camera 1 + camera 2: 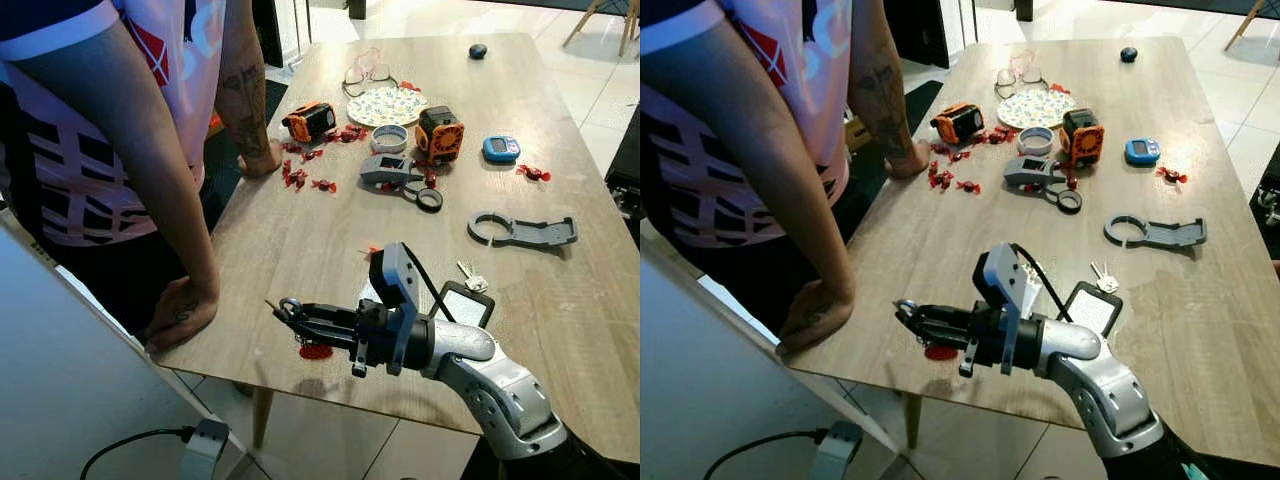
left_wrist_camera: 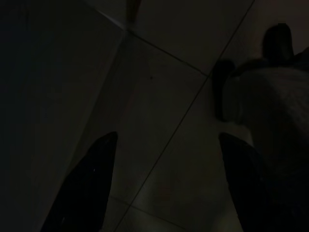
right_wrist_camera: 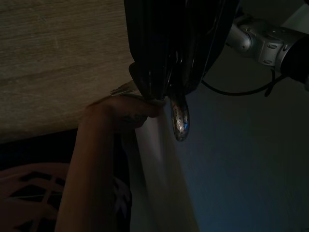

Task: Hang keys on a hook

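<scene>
Only unreadable markings on shirt (image 1: 130, 60).

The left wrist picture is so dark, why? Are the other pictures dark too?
Left wrist view: the idle left gripper hangs in shade over dim floor tiles. Right wrist view: also dim, the right gripper pinching a shiny key ring. Eye views: bright and sharp over the table.

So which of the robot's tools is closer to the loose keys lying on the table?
The right tool. It reaches over the table's near edge, left of the loose keys, shut on a key ring. The left tool hangs over the floor.
</scene>
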Motion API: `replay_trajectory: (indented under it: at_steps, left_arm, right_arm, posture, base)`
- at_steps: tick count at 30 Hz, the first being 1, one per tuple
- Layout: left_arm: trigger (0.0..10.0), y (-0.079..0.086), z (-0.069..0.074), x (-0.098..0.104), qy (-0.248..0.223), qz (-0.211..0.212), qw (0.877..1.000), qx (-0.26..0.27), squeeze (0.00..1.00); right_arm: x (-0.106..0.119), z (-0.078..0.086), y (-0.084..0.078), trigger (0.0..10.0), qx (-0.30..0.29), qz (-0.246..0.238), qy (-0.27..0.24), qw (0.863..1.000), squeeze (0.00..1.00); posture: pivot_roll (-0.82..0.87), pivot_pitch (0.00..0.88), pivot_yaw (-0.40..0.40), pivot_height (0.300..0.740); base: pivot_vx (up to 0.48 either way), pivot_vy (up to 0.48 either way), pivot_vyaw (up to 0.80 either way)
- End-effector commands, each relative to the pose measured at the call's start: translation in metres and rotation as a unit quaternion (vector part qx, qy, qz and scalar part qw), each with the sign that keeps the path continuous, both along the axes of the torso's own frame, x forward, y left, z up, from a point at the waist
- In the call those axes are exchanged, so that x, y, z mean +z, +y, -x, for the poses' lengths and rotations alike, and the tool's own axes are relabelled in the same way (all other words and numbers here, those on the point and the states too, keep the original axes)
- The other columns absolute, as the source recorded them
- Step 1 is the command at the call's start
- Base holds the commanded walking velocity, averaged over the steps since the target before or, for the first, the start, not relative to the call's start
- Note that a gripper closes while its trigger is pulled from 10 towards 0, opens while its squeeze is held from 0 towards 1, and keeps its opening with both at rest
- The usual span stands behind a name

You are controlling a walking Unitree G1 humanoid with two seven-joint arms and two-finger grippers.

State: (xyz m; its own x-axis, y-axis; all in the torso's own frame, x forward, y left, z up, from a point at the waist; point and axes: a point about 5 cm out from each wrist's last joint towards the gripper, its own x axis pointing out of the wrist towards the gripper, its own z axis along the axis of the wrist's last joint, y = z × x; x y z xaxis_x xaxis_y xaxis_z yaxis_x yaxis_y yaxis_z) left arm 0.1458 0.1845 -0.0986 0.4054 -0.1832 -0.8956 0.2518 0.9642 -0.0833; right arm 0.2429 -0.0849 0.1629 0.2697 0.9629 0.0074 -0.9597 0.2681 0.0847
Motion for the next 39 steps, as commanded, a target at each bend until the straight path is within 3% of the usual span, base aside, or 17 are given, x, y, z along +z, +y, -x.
replay_trajectory:
  at_steps: [1, 39]
  left_arm:
    - [10.0, 0.004, 0.008, -0.003, 0.015, -0.009, 1.000, 0.001, 0.00]
    - [10.0, 0.004, 0.012, -0.004, 0.020, -0.022, 0.999, -0.016, 0.00]
  right_arm:
    - [0.003, 0.000, 0.002, 10.0, 0.000, -0.008, -0.009, 1.000, 0.00]
    - [-0.005, -0.004, 0.016, 10.0, -0.012, -0.003, -0.005, 1.000, 0.00]
  posture:
    - [-0.20, 0.074, 0.144, 0.740]
    - [-0.19, 0.065, 0.141, 0.740]
  base:
    - [-0.296, 0.000, 0.00]
    - [-0.267, 0.000, 0.00]
